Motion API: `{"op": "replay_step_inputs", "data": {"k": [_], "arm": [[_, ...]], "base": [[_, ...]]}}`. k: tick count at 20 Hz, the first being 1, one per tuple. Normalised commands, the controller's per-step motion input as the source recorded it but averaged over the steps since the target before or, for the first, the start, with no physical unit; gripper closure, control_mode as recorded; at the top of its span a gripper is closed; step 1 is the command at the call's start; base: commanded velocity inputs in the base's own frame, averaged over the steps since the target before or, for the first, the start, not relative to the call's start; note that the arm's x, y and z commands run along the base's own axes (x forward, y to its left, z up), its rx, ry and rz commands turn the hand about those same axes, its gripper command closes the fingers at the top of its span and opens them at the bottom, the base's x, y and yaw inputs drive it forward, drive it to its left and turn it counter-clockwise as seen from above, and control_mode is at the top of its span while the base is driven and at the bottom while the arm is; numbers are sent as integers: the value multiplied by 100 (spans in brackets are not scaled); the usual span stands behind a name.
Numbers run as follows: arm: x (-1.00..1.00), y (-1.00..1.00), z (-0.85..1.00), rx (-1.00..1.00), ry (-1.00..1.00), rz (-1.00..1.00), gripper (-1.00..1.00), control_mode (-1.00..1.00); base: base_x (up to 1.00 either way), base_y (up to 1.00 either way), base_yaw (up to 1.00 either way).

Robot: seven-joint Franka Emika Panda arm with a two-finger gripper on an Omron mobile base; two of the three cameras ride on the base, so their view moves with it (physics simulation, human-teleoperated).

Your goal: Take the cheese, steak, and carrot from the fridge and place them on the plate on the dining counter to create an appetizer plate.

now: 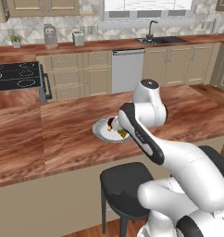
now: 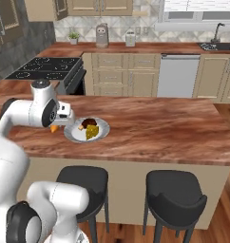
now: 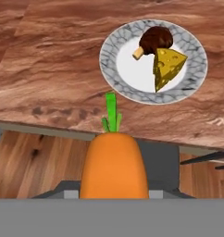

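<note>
The carrot (image 3: 115, 162) is filling the lower half of the hand view, orange body toward the camera and green top pointing out at the plate (image 3: 117, 74), so the gripper (image 2: 55, 124) is clamped on it and carrying it. In the right base view a bit of orange is peeking out under the hand, just short of the plate's near rim. The steak (image 3: 154, 39) and the cheese (image 3: 167, 68) are already lying on the plate, touching each other and crowded to one side, which is leaving a bare white patch on the side toward the carrot, the obvious landing spot. The plate is sitting near the stool edge of the dining counter (image 1: 63, 134), within easy reach of the arm. Two of three are down; I judge this the last delivery, with the hand needing to travel forward over the rim before letting go, or the carrot could be rolling off onto the wood.
</note>
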Motion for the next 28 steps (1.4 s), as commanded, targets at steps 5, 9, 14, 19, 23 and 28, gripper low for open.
{"op": "replay_step_inputs", "data": {"k": [5,9,14,19,23,28], "arm": [[64,5,-40,0,0,0,100,-100],[66,17,-47,0,-1,0,100,-100],[62,21,-39,0,0,0,100,-100],[58,9,-39,0,0,0,100,-100],[56,0,-35,0,0,0,100,-100],[60,0,-29,0,0,0,100,-100]], "base": [[0,0,0],[0,0,0],[0,0,0],[0,0,0],[0,0,0],[0,0,0]]}}
